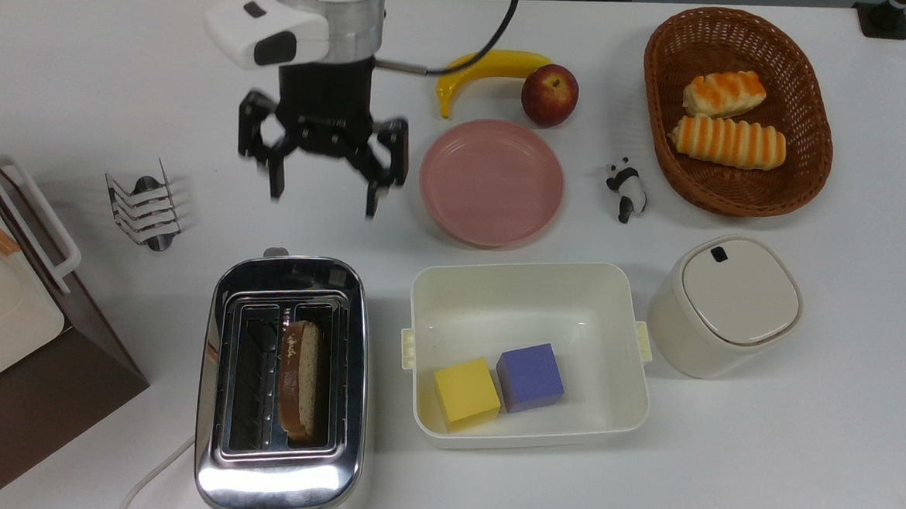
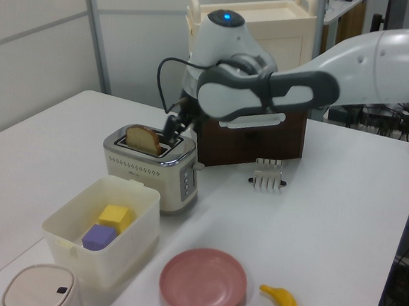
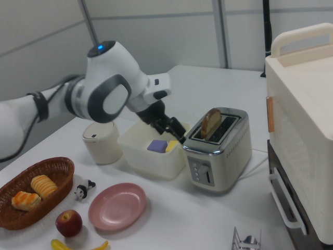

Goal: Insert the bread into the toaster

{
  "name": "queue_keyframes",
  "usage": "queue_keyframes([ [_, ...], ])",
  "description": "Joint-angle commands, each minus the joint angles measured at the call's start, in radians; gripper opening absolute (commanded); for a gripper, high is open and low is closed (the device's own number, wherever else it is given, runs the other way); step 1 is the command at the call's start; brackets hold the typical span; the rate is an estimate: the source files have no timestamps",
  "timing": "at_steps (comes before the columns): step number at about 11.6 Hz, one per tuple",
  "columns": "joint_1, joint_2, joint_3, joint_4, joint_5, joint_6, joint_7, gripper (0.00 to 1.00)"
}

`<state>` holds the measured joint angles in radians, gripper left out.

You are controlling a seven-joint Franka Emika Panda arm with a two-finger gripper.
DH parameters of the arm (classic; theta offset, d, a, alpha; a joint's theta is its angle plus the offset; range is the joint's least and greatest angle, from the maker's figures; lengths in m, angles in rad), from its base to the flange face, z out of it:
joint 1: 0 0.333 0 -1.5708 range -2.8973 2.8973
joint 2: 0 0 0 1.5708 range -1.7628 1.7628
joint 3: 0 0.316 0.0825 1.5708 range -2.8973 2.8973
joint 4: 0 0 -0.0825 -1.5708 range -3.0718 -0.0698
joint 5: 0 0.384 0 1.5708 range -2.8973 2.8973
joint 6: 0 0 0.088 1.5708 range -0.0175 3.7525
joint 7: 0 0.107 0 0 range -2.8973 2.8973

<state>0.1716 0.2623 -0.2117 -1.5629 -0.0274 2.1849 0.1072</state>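
Counter: white counter (image 1: 800, 428), with a pale panelled wall behind it in the left view and the right view.
Toaster: chrome toaster (image 1: 280, 478) near the top view's lower left, just beside the cream bin (image 1: 525, 433); the top view looks straight down into both slots, while the left view shows its side vents and the right view its front buttons.
Bread: bread (image 1: 298, 380) standing on edge in the slot on the top view's right; the left view and the right view show its rounded top sticking up above the toaster's rim, which the top view does not reveal.
Gripper: gripper (image 1: 323, 192) above bare counter, apart from the toaster and just beside the pink plate (image 1: 492, 181); jaws spread wide with nothing between them.
Bin contents: yellow cube (image 1: 466, 392) touching purple cube (image 1: 530, 376).
Other items: wire rack (image 1: 144, 206), banana (image 1: 487, 68) beside apple (image 1: 549, 94), panda figure (image 1: 626, 190), wicker basket (image 1: 811, 161) holding two striped rolls (image 1: 727, 140), lidded canister (image 1: 723, 306).
Right view extra: large cream cabinet (image 3: 304, 146) beside the toaster, cropped at the top view's left edge.
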Motion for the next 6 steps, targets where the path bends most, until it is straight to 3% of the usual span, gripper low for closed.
queue_keyframes([
  [1,0.019,-0.152,0.000,-0.069,-0.029,-0.323,-0.011,1.00],
  [3,0.017,-0.230,0.002,-0.094,-0.029,-0.456,-0.020,1.00],
  [6,0.014,-0.239,0.000,-0.095,-0.029,-0.490,-0.026,1.00],
])
